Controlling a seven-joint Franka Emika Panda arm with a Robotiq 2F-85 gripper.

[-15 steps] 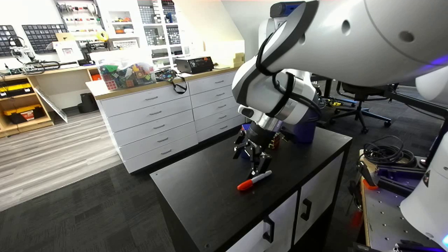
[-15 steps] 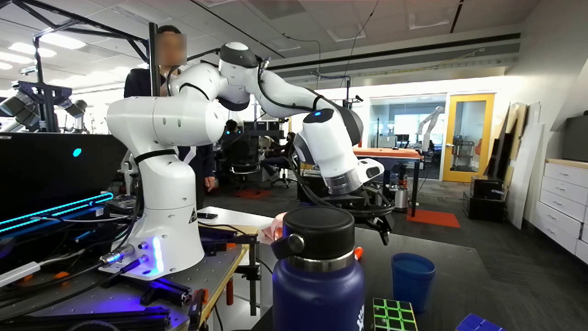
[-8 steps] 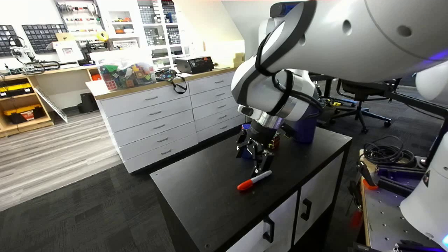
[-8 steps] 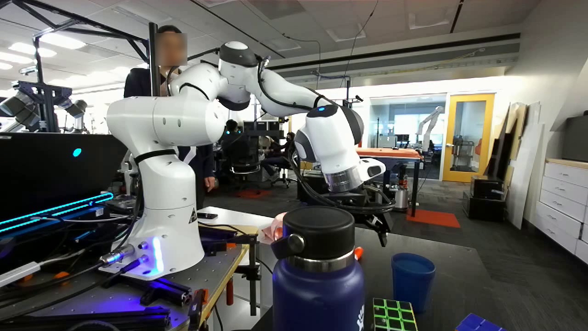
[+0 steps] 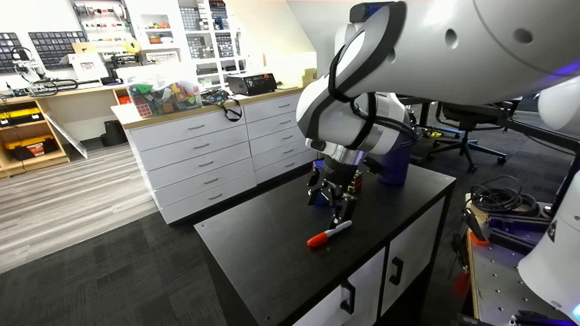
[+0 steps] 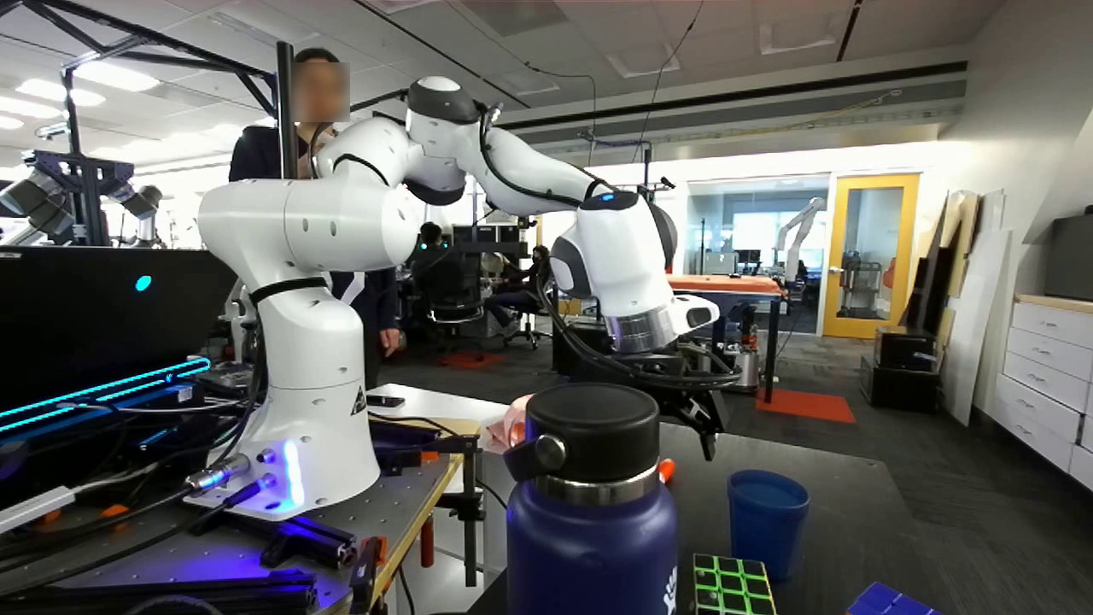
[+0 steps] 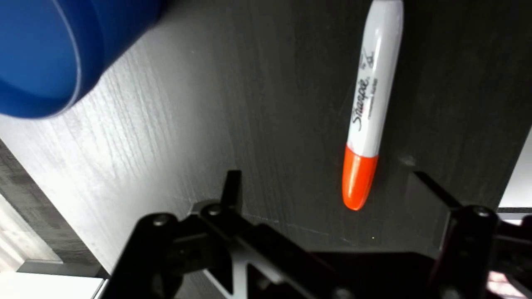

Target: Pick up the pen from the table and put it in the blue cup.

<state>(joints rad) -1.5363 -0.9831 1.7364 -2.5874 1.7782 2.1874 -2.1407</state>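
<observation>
The pen, a white-bodied marker with a red-orange cap, lies on the black table [image 5: 267, 253], also seen in the wrist view [image 7: 376, 83]. In an exterior view the whole pen [image 5: 320, 238] shows; in another only its orange end [image 6: 667, 470] shows beside the bottle. My gripper [image 7: 328, 178] is open and empty above the table, the pen's cap between its fingers in the wrist view, nearer the right finger. In an exterior view my gripper [image 5: 323, 213] is close above the pen's white end. The blue cup [image 6: 767, 525] stands upright, also at the wrist view's upper left [image 7: 89, 50].
A tall dark blue-purple bottle [image 6: 589, 547] with a black lid stands on the table. A multicoloured cube [image 6: 732, 588] stands between the bottle and cup. Another cube with a blue face [image 6: 888, 601] is near. The table's front edge has cabinet doors [image 5: 412, 253] below.
My gripper has shifted slightly to the right over the pen's white end in an exterior view. The pen and the blue cup have not moved.
</observation>
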